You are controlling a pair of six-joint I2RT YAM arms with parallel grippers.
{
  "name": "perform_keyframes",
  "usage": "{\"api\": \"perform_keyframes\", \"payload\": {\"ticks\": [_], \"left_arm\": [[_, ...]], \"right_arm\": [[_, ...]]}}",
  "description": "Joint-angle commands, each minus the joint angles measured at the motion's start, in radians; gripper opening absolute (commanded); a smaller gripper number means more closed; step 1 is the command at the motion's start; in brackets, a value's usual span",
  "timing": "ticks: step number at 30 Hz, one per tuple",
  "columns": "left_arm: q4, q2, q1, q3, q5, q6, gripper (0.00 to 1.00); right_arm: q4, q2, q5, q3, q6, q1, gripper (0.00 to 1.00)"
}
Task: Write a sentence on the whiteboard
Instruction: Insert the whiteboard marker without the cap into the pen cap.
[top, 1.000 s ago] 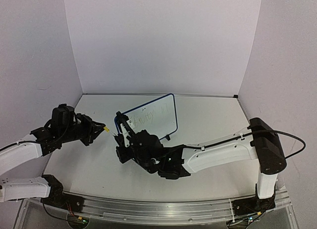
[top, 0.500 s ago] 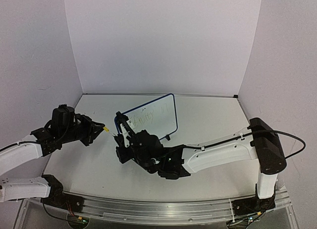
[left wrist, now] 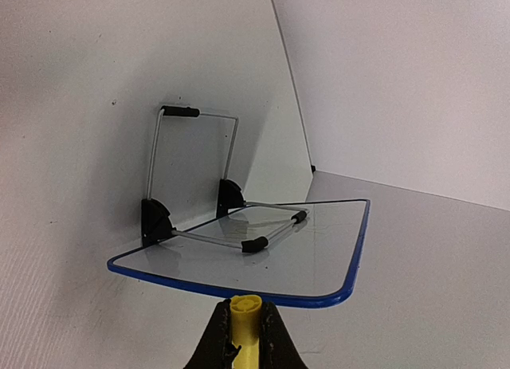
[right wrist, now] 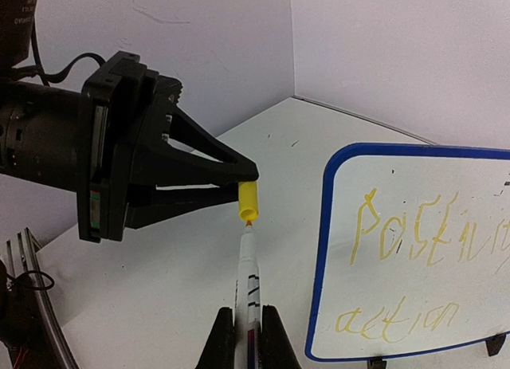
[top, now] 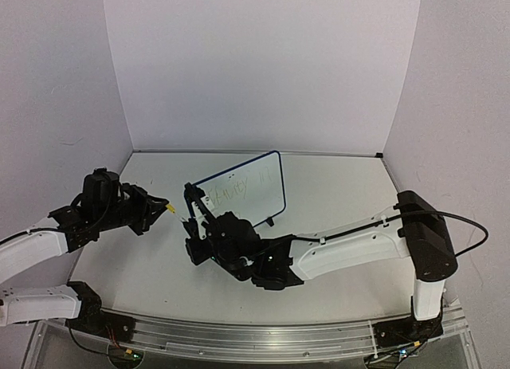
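The whiteboard [top: 239, 191] has a blue frame and stands upright at the middle of the table. The sentence [right wrist: 414, 241] is on it in two lines of yellow handwriting, faint in the top view [top: 237, 192]. My left gripper [top: 168, 209] is shut on a yellow marker cap [right wrist: 249, 195], whose open end faces the right gripper. My right gripper [right wrist: 249, 313] is shut on a white marker [right wrist: 250, 273], left of the board. The marker's tip sits right at the cap's mouth. In the left wrist view the cap [left wrist: 245, 325] sits between the jaws, and the board's back [left wrist: 319, 249] lies beyond.
A wire stand [left wrist: 199, 170] with black feet props the board from behind. My right arm [top: 351, 245] stretches across the table in front of the board. White walls close in the table on three sides. A metal rail [top: 255, 331] runs along the near edge.
My right gripper has edged slightly left with the marker, toward the cap. The left arm and the board have stayed put.
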Motion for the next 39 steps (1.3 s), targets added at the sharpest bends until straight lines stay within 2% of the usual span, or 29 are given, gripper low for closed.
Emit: {"api": "perform_keyframes", "payload": {"ticks": [1,39], "left_arm": [[0.037,-0.026,-0.004,0.005,0.008,-0.002,0.00],[-0.038,-0.007,-0.004,0.026,-0.010,0.049,0.00]], "right_arm": [[0.000,0.010,0.000,0.039,0.012,0.000,0.00],[0.029,-0.007,-0.004,0.020,-0.005,0.000,0.00]]}}
